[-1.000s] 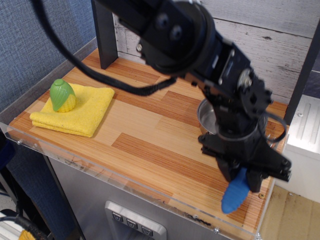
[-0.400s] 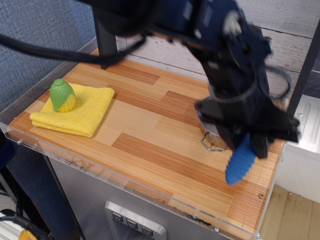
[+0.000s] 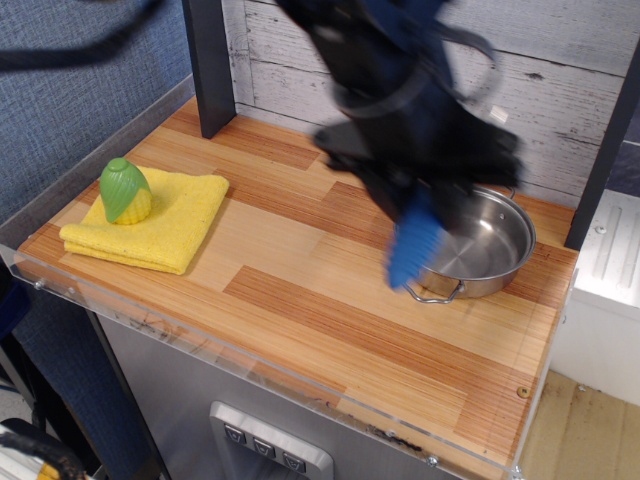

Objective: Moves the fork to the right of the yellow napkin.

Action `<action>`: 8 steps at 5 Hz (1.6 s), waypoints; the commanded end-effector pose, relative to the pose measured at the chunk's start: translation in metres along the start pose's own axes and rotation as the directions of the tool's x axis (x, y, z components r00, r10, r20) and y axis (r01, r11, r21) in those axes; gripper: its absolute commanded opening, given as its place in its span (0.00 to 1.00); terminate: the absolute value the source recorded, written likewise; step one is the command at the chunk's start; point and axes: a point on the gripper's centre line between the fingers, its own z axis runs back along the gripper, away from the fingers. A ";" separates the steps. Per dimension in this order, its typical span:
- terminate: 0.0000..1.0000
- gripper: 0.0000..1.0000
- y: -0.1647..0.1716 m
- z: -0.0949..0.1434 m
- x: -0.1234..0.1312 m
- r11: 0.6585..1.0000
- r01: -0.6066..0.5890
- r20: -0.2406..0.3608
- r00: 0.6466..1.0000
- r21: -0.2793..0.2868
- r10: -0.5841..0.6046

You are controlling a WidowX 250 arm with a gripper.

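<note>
My gripper is blurred with motion above the middle of the wooden table, shut on the fork. Only the fork's ribbed blue handle shows, hanging down below the fingers and held clear of the table; its tines are hidden in the gripper. The yellow napkin lies folded at the left end of the table, well to the left of the gripper. A green-and-yellow toy corn sits on the napkin's left part.
A steel pot with a small wire handle stands on the right of the wooden table, just right of the fork. A dark post rises at the back left. A clear plastic lip runs along the table's front edge.
The gripper has lifted the fork from the front right corner and carried it left and back, uncovering more of the pot.
</note>
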 end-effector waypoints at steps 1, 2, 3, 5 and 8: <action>0.00 0.00 0.049 0.008 0.031 0.990 -0.130 0.075 0.989 0.046 0.126; 0.00 0.00 0.077 -0.004 0.040 0.978 -0.191 0.072 0.980 0.079 0.186; 0.00 0.00 0.103 -0.016 0.049 0.962 -0.246 0.068 0.968 0.114 0.240; 0.00 0.00 0.154 -0.034 0.058 0.923 -0.350 0.066 0.937 0.163 0.343; 0.00 0.00 0.198 -0.065 0.048 0.873 -0.447 0.038 0.893 0.195 0.448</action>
